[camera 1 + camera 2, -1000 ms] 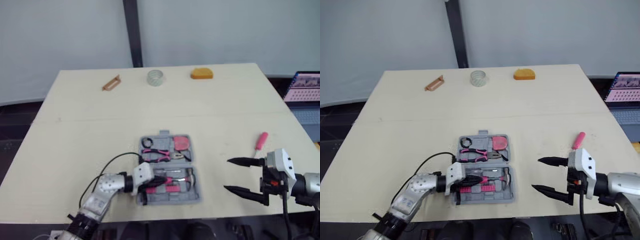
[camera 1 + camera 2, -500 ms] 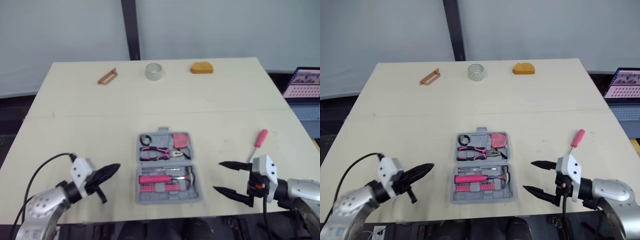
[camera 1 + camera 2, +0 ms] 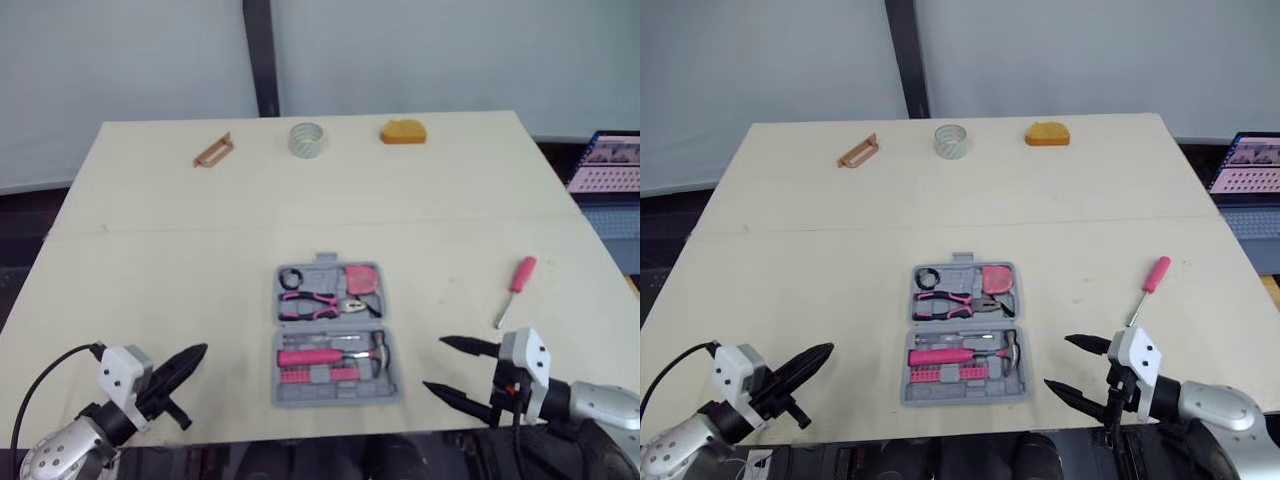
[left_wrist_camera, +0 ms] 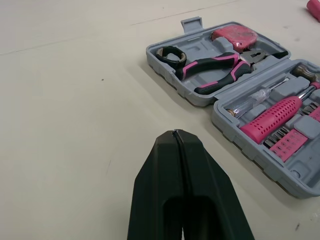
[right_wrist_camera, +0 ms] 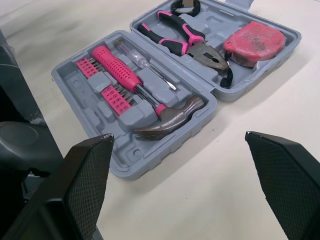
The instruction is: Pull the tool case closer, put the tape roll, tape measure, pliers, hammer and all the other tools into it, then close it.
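Note:
The grey tool case [image 3: 392,380] lies open near the table's front edge. Its far half holds a small black tape roll [image 3: 292,277], pink-handled pliers [image 3: 315,303] and a red tape measure [image 3: 362,280]. Its near half holds a pink-handled hammer [image 3: 340,357] and pink bits. A pink screwdriver [image 3: 517,288] lies on the table to the right of the case. My left gripper [image 3: 198,351] is shut and empty, well to the left of the case, as the left wrist view [image 4: 175,133] confirms. My right gripper [image 3: 435,364] stands open and empty just right of the case's near half.
At the table's far edge lie a copper-coloured handle piece [image 3: 213,151], a clear tape roll [image 3: 308,139] and an orange block [image 3: 402,131]. A laptop [image 3: 610,160] sits off the table's right side. Bare tabletop [image 3: 180,260] stretches between the case and the far items.
My left gripper has pulled back from the case's near half to the front left and is shut. The right gripper sank slightly toward the front edge, still open.

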Robot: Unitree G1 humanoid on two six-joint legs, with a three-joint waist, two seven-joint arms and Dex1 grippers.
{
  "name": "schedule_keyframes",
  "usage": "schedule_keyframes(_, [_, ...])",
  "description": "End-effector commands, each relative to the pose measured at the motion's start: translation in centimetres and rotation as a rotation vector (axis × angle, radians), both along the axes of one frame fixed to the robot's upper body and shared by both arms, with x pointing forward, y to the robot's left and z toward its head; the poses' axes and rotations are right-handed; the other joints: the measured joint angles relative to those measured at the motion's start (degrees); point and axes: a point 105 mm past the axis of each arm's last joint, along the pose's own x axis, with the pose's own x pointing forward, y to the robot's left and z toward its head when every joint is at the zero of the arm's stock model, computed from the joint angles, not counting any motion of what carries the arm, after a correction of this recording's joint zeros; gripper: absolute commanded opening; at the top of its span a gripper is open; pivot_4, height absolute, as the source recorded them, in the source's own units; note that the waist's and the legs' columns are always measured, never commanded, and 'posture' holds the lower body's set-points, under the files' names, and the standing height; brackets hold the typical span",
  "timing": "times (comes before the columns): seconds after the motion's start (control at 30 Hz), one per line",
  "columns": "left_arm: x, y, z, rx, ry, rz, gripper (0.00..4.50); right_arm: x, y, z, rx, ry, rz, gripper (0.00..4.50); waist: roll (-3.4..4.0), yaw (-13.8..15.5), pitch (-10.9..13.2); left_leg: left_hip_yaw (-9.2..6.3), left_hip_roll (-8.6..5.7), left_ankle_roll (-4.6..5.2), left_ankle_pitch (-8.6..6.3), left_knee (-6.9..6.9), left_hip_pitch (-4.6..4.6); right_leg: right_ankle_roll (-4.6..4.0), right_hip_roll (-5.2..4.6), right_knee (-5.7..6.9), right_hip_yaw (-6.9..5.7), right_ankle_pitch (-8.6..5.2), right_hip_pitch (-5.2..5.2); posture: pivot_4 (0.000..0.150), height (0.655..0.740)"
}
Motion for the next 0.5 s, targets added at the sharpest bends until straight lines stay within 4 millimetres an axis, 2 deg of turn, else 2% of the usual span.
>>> schedule_keyframes(0.03, [-0.8,0.2,-0.2,0.014,-0.002,-0.006,1.34,-0.2,0.6,0.7,0.004,-0.039,0.023,4.50,0.00,-0.11,0.00,0.01,0.00,0.00,0.00,0.01,0.00,0.00,0.00,0.01,0.01,0.00,0.00,0.150,0.7400])
schedule_keyframes(0.23, [-1.7,0.9,-1.3,0.025,0.006,0.013,4.42,-0.5,0.3,0.6,0.000,-0.028,0.025,4.50,-0.01,-0.11,0.00,0.05,0.00,0.01,0.00,0.01,-0.03,0.00,0.00,0.01,0.06,0.00,-0.07,0.150,0.7400])
schedule_keyframes(0.5, [-2.3,1.3,-2.3,0.028,0.018,0.027,4.48,-0.4,-0.1,0.5,-0.005,-0.022,0.029,4.50,-0.03,-0.09,0.02,0.06,0.00,0.01,0.00,0.01,-0.08,0.00,0.00,0.03,0.07,0.00,-0.13,0.150,0.7400])
